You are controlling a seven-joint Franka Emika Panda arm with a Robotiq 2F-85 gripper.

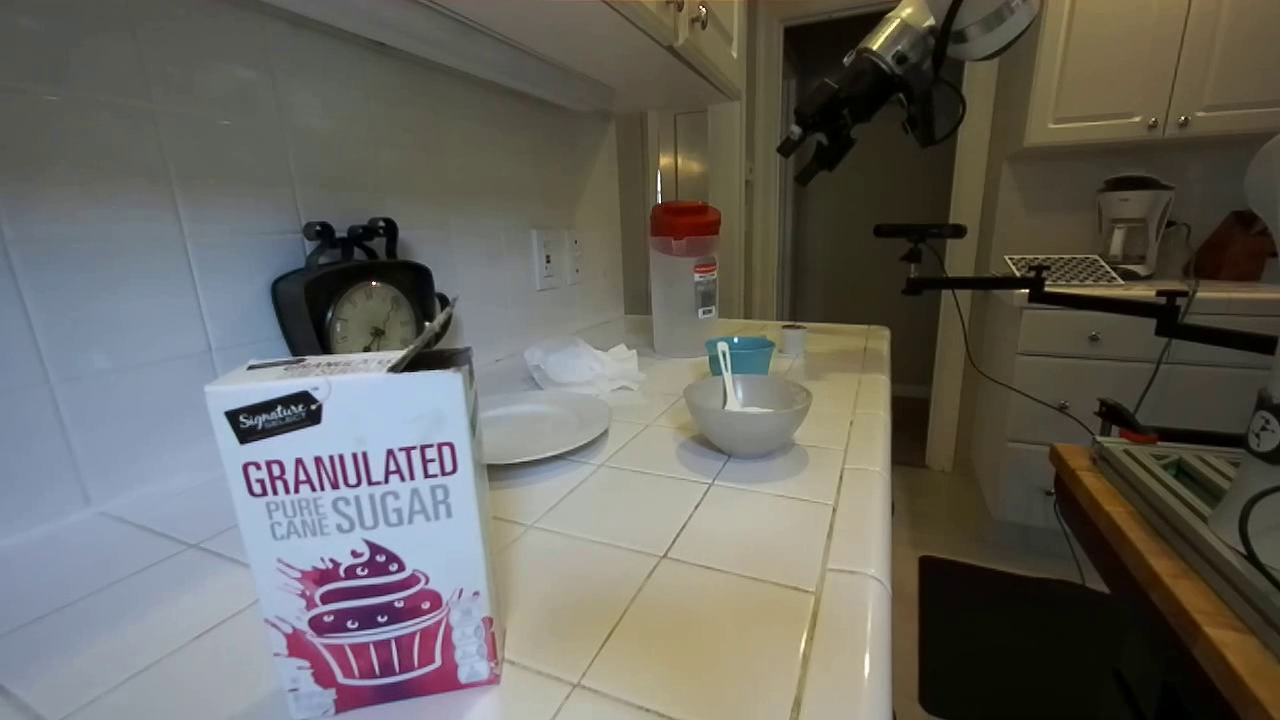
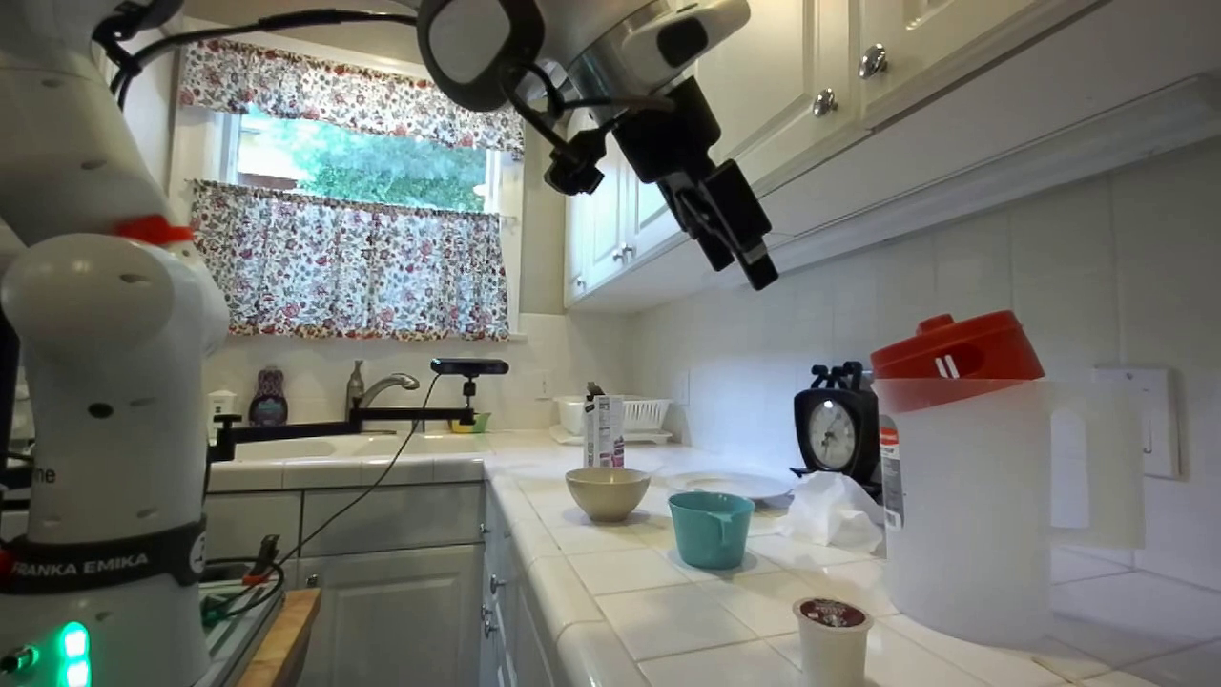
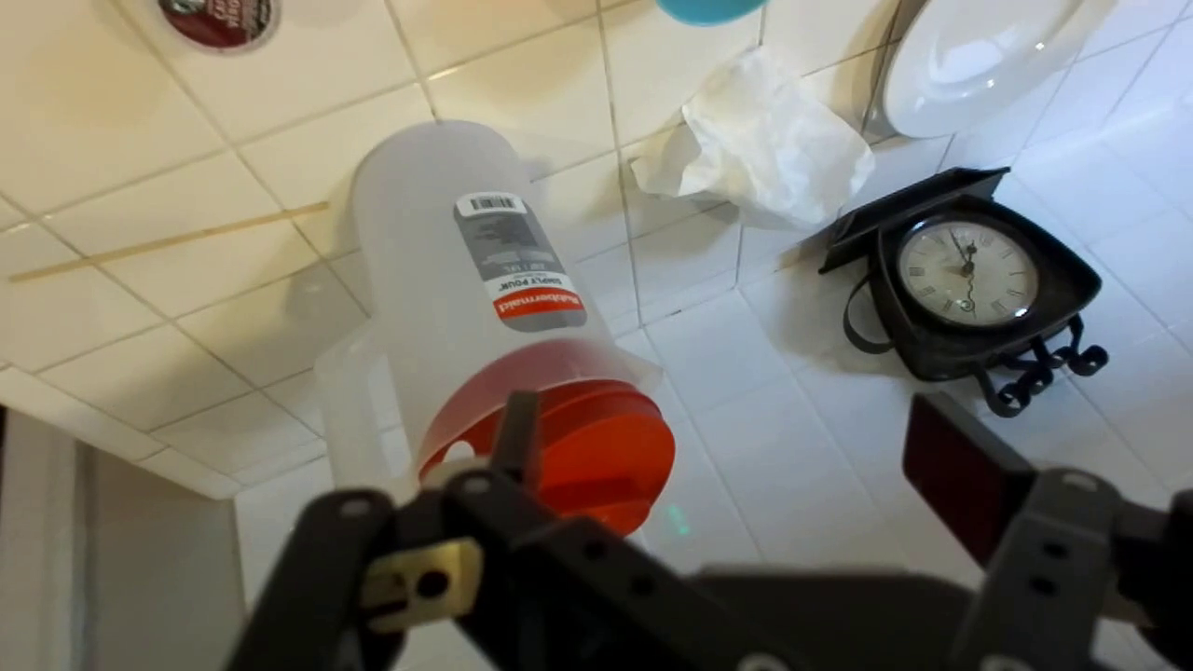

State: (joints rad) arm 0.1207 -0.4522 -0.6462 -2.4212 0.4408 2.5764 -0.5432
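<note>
My gripper (image 1: 798, 162) is open and empty, high above the counter. It also shows in an exterior view (image 2: 744, 269) and in the wrist view (image 3: 727, 438). Nothing is between its fingers. A clear pitcher (image 3: 447, 252) with a red lid (image 3: 606, 447) stands below; the left finger overlaps the lid in the wrist view, apart from it. A black clock (image 3: 969, 270), crumpled white paper (image 3: 778, 140) and a white plate (image 3: 979, 65) lie along the wall. A teal cup (image 2: 708, 534), a grey bowl (image 2: 608, 496) with a white utensil (image 1: 727, 375), and a pod (image 2: 833, 644) stand nearby.
A sugar box (image 1: 360, 570) with a raised flap stands at the counter's far end from the pitcher. Upper cabinets (image 2: 773, 86) hang close to the gripper. The counter edge (image 1: 865, 520) drops to the floor. A camera on a black arm (image 1: 920, 231) stands off the counter.
</note>
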